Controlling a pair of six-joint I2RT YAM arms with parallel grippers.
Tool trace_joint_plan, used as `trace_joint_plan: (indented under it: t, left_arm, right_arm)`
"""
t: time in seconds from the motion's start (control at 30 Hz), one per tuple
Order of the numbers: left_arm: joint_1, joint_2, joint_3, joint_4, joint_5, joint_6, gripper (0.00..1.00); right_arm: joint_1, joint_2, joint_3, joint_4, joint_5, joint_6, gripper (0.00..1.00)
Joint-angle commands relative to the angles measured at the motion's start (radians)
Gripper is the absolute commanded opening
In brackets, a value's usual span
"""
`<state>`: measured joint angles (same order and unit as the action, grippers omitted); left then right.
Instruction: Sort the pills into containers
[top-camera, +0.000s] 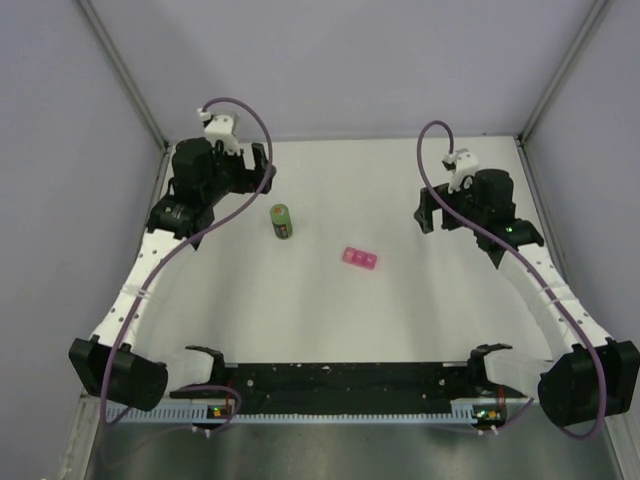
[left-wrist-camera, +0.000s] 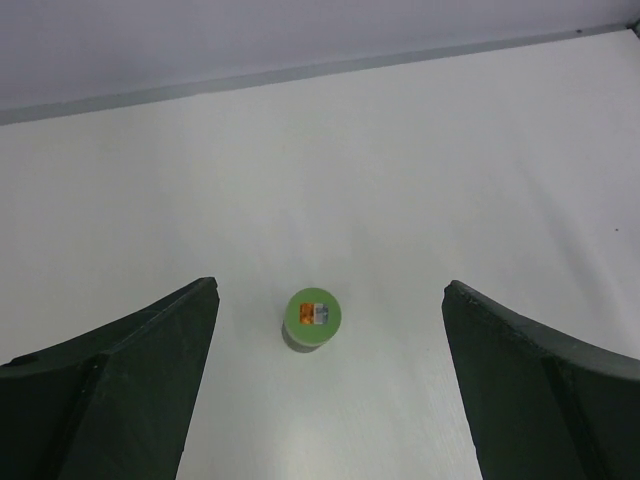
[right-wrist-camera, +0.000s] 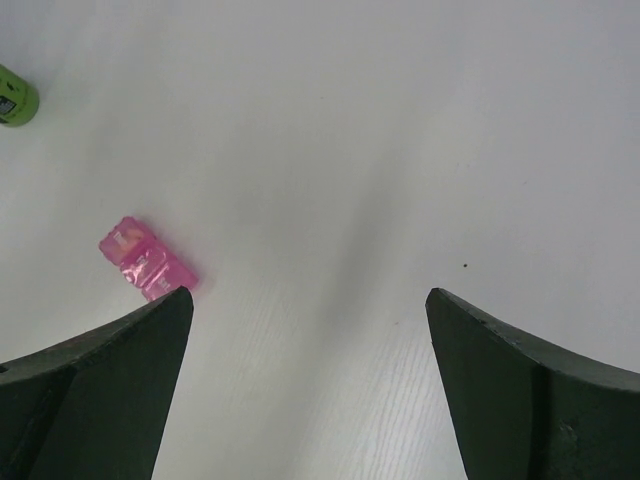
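**Desk:** Hovering with jaws spread wide and nothing between them, the left gripper (left-wrist-camera: 328, 282) hangs over a small green plastic bottle (left-wrist-camera: 314, 318) with an orange-and-white label on its end. And the other arm?

**Field:** The right gripper (right-wrist-camera: 308, 293) is likewise splayed and empty, off to the right of that bottle. The small bright-pink translucent pill box (right-wrist-camera: 148, 262), a short row of joined compartments, lies on the white table (top-camera: 400, 320). It sits right of the bottle and nearer the arm bases, touching neither the bottle nor any finger.

**Desk:** Any pills?

**Field:** None loose in view; presumably they are inside the bottle. Sorting looks not yet begun.

**Desk:** Risks?

**Field:** The bottle is round and looks light, so an off-centre squeeze could send it rolling. An unsteady pour could scatter pills across the table. The box looks light too; unheld, a nudge would likely slide it.
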<state>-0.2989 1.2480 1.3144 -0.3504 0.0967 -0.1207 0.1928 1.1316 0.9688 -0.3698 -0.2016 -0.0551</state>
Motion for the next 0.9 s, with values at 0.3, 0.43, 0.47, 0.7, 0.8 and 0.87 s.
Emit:
trace_joint_plan:
  t: [0.3, 0.43, 0.47, 0.7, 0.8, 0.87]
  left_arm:
    - [0.153, -0.240, -0.276, 0.152, -0.035, 0.003, 0.99]
    - [0.159, -0.294, -0.348, 0.202, -0.014, -0.007, 0.99]
    - [0.161, -0.301, -0.357, 0.209, -0.011, -0.007, 0.99]
    - [0.165, -0.343, -0.394, 0.248, -0.038, -0.046, 0.99]
    - [0.167, -0.354, -0.415, 0.272, -0.045, -0.056, 0.99]
    - [0.168, -0.357, -0.429, 0.287, -0.048, -0.059, 0.99]
  right_arm:
    - [-0.018, -0.061, 0.056, 0.103, 0.079, 0.044, 0.99]
    - [-0.018, -0.096, 0.002, 0.153, 0.109, 0.047, 0.99]
    - [-0.016, -0.104, -0.005, 0.163, 0.123, 0.049, 0.99]
    - [-0.016, -0.135, -0.039, 0.192, 0.177, 0.008, 0.99]
    - [-0.018, -0.141, -0.059, 0.207, 0.186, -0.011, 0.99]
    - [-0.018, -0.141, -0.062, 0.210, 0.188, -0.015, 0.99]
